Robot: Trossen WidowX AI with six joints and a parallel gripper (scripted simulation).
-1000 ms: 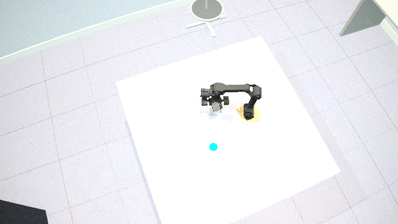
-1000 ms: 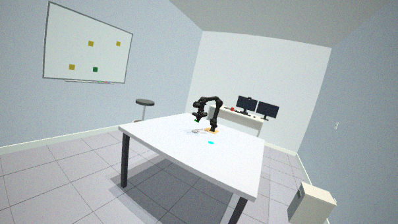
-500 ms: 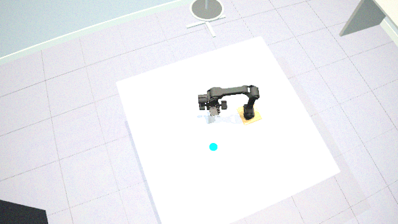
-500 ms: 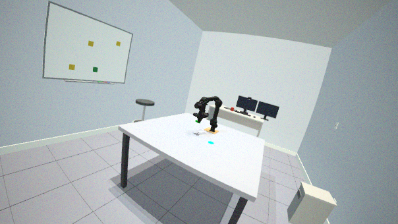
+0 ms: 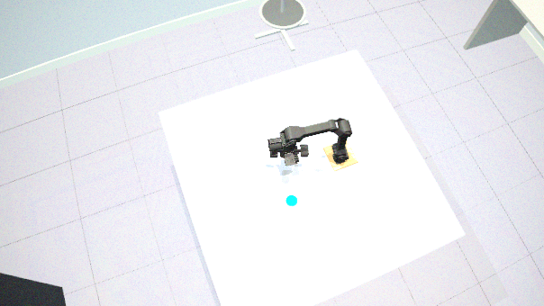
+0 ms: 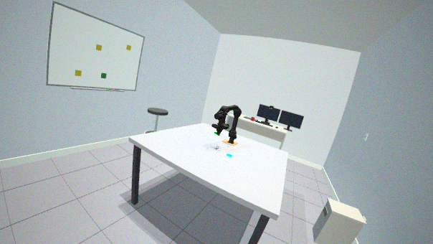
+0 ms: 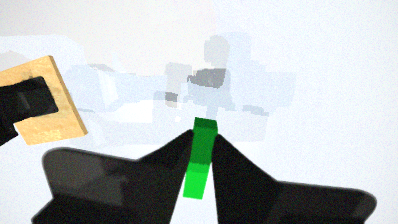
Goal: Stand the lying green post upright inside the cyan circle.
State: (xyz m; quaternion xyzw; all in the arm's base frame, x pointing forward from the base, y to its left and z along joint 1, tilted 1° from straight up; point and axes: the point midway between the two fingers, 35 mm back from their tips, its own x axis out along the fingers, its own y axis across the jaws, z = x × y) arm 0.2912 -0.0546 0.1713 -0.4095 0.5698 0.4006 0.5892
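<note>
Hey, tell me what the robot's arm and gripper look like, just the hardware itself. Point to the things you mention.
The arm [image 5: 313,130] [image 6: 229,108] is matte black or very dark grey, with slim links and chunky, blocky joints. The gripper [image 7: 203,137] has two black fingers, broad at the outside and tapering to narrow tips. No markings or cables can be made out.
</note>
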